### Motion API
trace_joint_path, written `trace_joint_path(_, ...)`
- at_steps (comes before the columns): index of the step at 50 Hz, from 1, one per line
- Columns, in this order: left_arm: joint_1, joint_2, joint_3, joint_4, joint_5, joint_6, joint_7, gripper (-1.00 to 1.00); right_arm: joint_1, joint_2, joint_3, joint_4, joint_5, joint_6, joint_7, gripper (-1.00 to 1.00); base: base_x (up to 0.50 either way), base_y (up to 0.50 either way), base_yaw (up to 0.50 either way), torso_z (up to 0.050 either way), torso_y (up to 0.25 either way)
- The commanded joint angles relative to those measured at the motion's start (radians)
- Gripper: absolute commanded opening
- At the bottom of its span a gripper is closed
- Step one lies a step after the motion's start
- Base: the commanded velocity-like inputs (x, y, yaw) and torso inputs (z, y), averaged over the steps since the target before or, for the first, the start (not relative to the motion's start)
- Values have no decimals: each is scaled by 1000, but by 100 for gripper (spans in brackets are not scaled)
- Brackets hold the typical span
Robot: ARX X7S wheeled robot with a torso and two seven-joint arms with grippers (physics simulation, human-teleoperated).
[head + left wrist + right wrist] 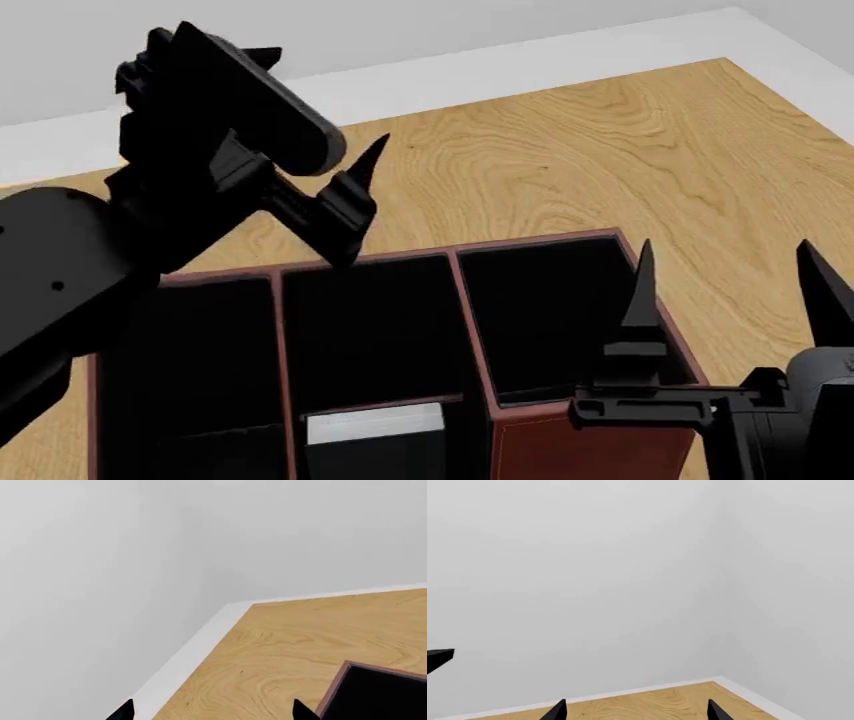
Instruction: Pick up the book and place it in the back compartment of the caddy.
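Note:
The caddy (587, 450) is a dark red-brown box with a black interior and three columns, low in the head view. One corner of it shows in the left wrist view (333, 690). The book (374, 428), with its pale page block showing, lies in the middle column, in the black-lined compartment on the near side of the thin cross divider (380, 403). My left gripper (358, 195) is open and empty above the caddy's far rim; its tips are wide apart in the left wrist view (212, 712). My right gripper (725, 260) is open and empty beside the caddy's right wall; it also shows in the right wrist view (635, 712).
The caddy stands on a wooden table (601, 150) with a white border (467, 75) along its far edge and plain grey walls behind. The middle column's far cell (367, 330) and the right column (547, 320) look black and empty. A black tip (437, 660) shows at the right wrist view's edge.

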Motion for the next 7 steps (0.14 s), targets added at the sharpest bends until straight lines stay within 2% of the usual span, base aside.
trace_joint_path(1,79,3,-71,28,21,128,-90,100,10,0,-7,4,0,2,0,100,0,0,0,0,0)
trace_joint_path(7,121,-7,-83,71,33,165,-127,100,8,0,-9,4,1,3,3,100,0,0,0,0,0)
